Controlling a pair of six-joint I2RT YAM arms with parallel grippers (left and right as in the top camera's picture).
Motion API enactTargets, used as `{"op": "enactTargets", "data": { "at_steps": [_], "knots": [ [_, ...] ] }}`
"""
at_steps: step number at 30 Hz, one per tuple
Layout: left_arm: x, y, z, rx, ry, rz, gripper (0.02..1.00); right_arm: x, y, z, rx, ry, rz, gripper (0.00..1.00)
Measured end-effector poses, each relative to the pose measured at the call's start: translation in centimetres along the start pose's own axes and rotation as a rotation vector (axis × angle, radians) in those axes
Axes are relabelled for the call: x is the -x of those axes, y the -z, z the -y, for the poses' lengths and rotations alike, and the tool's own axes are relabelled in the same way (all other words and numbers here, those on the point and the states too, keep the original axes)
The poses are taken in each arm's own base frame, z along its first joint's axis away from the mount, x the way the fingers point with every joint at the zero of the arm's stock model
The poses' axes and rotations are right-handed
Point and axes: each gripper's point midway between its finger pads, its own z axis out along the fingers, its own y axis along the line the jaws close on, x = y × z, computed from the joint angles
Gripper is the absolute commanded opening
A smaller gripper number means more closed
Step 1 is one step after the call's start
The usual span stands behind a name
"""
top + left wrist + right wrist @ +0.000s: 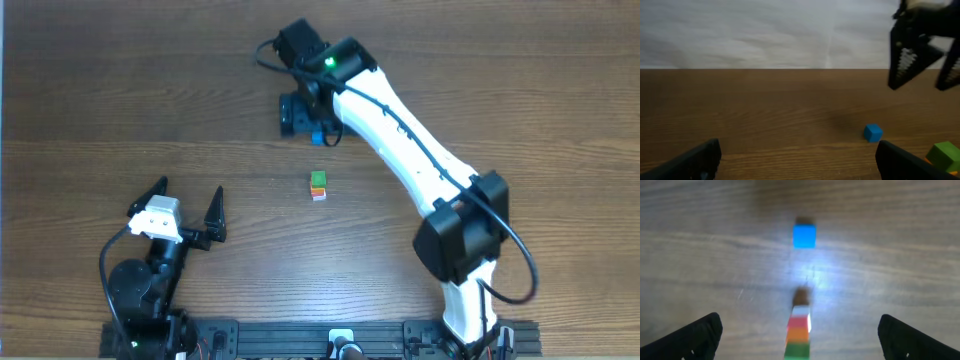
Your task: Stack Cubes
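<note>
Cube [804, 235], blue: likely light, rigid, slick, near stack [318, 184] | pinch opposite flat faces | right gripper [925, 69] fingers spread above it | left gripper [190, 195] fingers spread too

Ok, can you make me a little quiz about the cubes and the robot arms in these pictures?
1. True or false: the blue cube sits on top of the stack.
2. Which colour is at the very top of the stack? A red, B green, C white.
3. Fill in the gap: the right gripper has its fingers ____ (open or shut).

Key: 1 false, it lies on the table apart from the stack; 2 B; 3 open.
</note>
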Motion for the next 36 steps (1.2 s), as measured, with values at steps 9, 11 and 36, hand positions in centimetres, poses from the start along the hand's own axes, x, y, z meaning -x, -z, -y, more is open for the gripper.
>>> {"op": "enactTargets", "data": {
  "at_steps": [9, 11, 36],
  "knots": [
    [0.0, 0.0, 0.0, 0.0, 0.0, 0.0, 1.0, 0.5, -8.3, 0.6, -0.067, 0.028, -0.093, 0.991],
    [0.0, 0.0, 0.0, 0.0, 0.0, 0.0, 0.998, 0.5, -9.8, 0.7, -0.074, 0.037, -0.104, 0.991],
    [0.0, 0.0, 0.0, 0.0, 0.0, 0.0, 0.998, 1.2, -13.3, 0.9, -0.074, 0.077, -0.108, 0.467]
  ]
}}
